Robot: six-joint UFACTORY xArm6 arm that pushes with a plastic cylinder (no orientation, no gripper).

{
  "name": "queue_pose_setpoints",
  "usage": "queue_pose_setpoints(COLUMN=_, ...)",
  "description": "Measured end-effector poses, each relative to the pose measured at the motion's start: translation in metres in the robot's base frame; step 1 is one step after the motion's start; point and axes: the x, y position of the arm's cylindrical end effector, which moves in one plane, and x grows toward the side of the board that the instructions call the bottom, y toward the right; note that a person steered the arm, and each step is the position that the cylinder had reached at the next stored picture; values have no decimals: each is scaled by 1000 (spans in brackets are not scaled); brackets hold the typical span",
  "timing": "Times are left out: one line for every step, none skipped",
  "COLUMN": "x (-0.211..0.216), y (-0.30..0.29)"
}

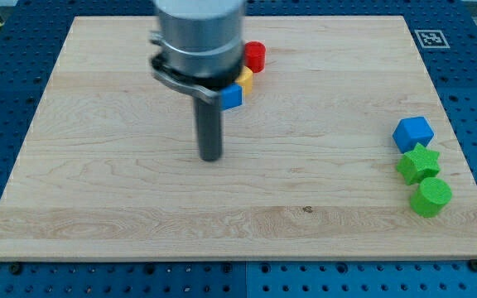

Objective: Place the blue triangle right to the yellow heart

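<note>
- pale wood worktop (98, 190) on a blue perforated bench, and my tip (211, 157) sits on it roughly mid-board, a bit toward the view's left.
- no jaws on this rig at all, just the straight dark rod, so there's nothing to be apart or together.
- the task's blue triangle (233, 97) peeks out just right of the arm's grey body, near the view's top. only a corner shows, so i can't really confirm the shape.
- touching it above is a yellow block (244, 79), probably the yellow heart, mostly hidden. a red block (256, 55) sits just above that.
- my tip is below and slightly left of that cluster, near but not touching.
- way over on the view's right: a blue block (412, 133), a green star (418, 163) and a green round block (430, 197), stacked in a column, well apart from the action.
- handling guess: the blue piece looks small, rigid and light, so it'll slide easily on smooth wood and probably spin if pushed off-centre. i'd push on a flat face, through its middle.
- it's packed against the yellow one, so a sloppy shove could drag the heart along too.
</note>
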Motion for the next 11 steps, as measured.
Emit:
queue_pose_setpoints(x=-44, y=-28)
queue_pose_setpoints(x=-77, y=-28)
queue_pose_setpoints(x=-98, y=0)
queue_pose_setpoints(x=-94, y=39)
queue_pose_setpoints(x=-63, y=57)
queue_pose_setpoints(x=-44, y=68)
queue_pose_setpoints(x=-34, y=95)
queue_pose_setpoints(x=-38, y=106)
queue_pose_setpoints(x=-51, y=106)
queue_pose_setpoints(x=-57, y=106)
queue_pose_setpoints(x=-76, y=106)
